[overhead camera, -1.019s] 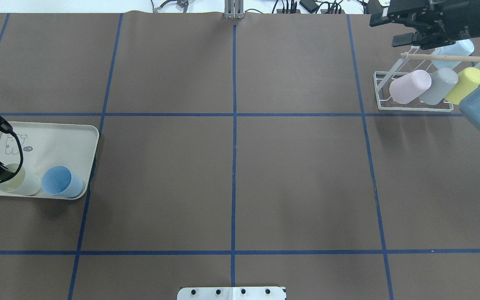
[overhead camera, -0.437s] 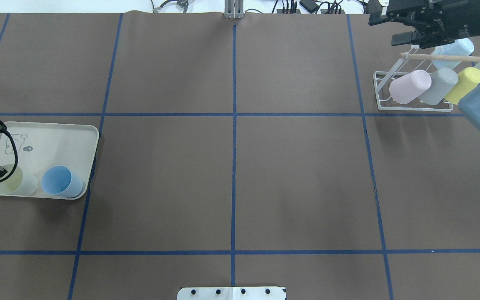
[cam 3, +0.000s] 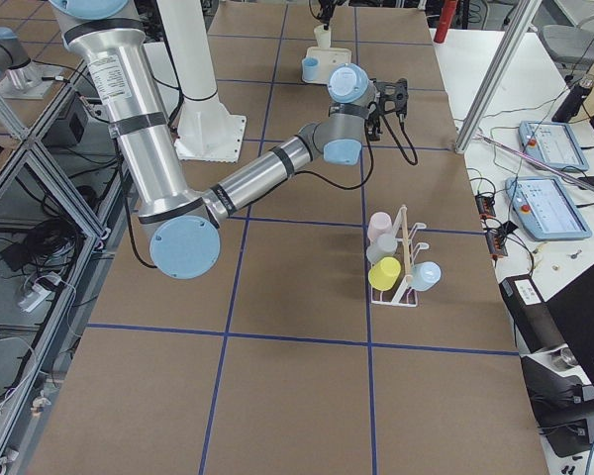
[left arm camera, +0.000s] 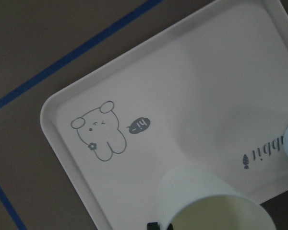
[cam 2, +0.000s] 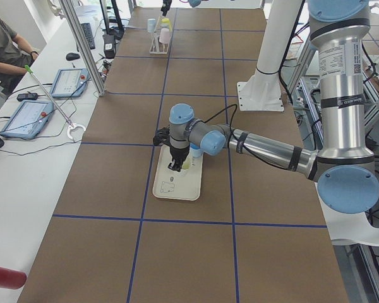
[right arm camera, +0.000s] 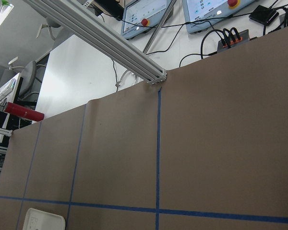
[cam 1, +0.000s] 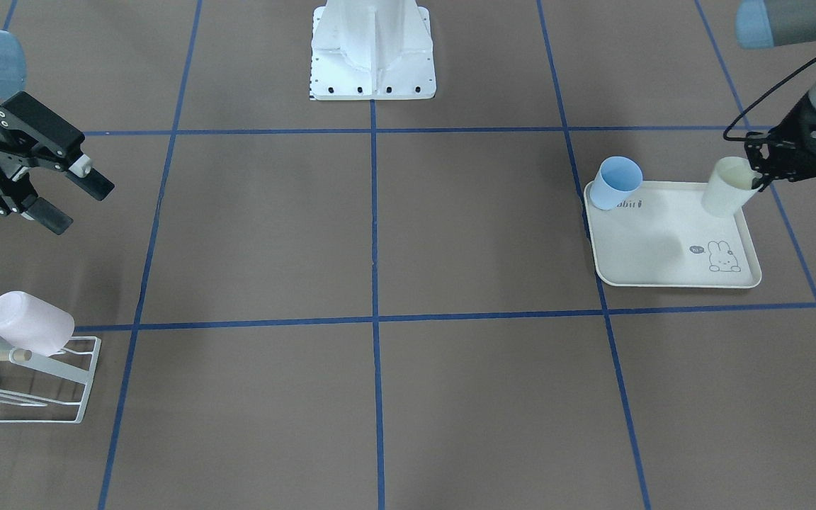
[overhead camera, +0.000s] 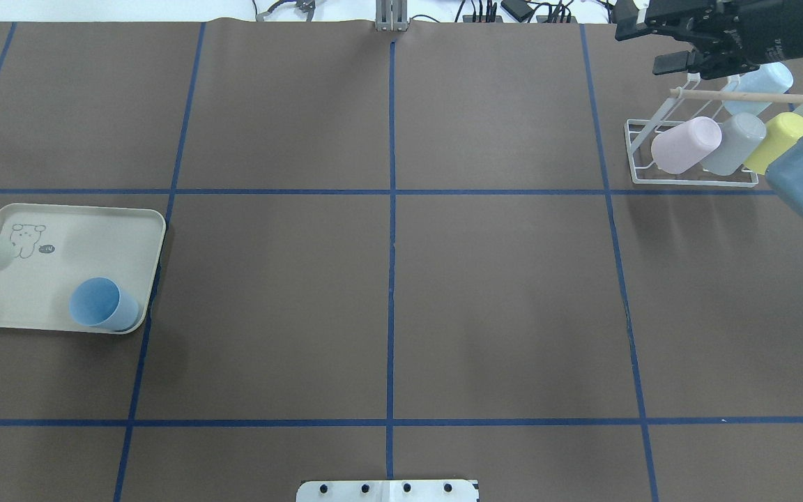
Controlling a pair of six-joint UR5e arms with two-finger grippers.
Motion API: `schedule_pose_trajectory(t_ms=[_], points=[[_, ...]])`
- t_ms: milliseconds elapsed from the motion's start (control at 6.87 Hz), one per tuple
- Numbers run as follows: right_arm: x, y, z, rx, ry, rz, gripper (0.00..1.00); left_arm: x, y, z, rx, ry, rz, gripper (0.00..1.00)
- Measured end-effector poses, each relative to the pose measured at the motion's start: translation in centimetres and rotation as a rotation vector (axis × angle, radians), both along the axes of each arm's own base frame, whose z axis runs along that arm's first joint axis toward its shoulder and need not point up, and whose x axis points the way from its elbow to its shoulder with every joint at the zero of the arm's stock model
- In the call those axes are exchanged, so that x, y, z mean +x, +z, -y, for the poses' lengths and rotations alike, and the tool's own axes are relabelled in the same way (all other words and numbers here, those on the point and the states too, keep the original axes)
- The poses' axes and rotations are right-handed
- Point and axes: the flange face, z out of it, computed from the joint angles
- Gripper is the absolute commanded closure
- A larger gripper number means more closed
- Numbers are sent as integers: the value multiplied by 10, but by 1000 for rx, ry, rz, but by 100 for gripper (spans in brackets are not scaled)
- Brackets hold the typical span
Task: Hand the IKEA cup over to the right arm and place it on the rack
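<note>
Brown table [overhead camera: 499, 279]: left gripper [cam 1: 758, 177] clamps cream cup [cam 1: 727, 190] over nine-o'clock tray [cam 1: 663, 248]; right gripper [cam 1: 78, 205] hovers open-jawed by two-o'clock rack [overhead camera: 743, 95]; handover, racking remain.

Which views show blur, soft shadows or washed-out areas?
Left wrist view: the cream cup is soft and cropped, the tray print sharper. Front-facing view: a diffuse shadow lies on the tray beside the cup in the left tool. Overhead view: faint shadows fall beside the rack. Right wrist view: the white surface beyond the table looks washed out.
</note>
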Motion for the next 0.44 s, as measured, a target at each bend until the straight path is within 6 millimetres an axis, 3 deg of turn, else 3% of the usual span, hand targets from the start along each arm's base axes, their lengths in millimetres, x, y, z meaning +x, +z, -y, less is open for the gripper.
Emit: schedule_pose_trajectory(t_ms=[146, 437], points=[[-1, 0, 1, -3, -1, 1, 0, -13, -17, 20, 0, -119, 7, 100], [-8, -4, 1, -35, -5, 20, 0, -19, -63, 56, -20, -391, -17, 100]])
